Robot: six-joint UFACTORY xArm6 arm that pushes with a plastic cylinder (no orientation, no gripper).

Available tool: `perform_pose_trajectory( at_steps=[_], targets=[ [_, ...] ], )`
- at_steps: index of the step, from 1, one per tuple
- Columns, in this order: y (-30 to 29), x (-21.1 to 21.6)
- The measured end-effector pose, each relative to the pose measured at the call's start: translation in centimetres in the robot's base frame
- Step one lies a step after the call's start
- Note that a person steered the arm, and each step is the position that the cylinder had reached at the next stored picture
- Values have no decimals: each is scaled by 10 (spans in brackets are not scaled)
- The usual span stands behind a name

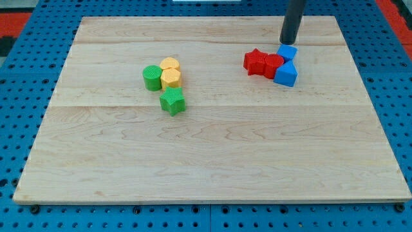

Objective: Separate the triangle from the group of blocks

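A group of blocks lies at the view's upper right: a red star (253, 60), a red block (273, 65), a small blue cube (288, 52) and a blue triangle (286, 74), all touching. My tip (288, 41) is just above the blue cube in the view, at the group's top edge, touching or nearly touching it. A second group lies left of centre: a green cylinder (152, 77), two yellow blocks (170, 64) (171, 78) and a green star (172, 101).
The wooden board (212, 148) rests on a blue pegboard surface (13, 129). The rod rises out of the view's top edge.
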State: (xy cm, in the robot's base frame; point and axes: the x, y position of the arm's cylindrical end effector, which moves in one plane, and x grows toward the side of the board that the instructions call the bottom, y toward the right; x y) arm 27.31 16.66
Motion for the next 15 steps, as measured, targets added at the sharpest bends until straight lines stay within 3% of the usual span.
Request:
perform_pose_trajectory(
  at_steps=[4, 7, 8, 11, 13, 15],
  targets=[
    [1, 14],
    [15, 146],
    [3, 152],
    [-27, 88],
    [-2, 154],
    [-16, 140]
  ],
)
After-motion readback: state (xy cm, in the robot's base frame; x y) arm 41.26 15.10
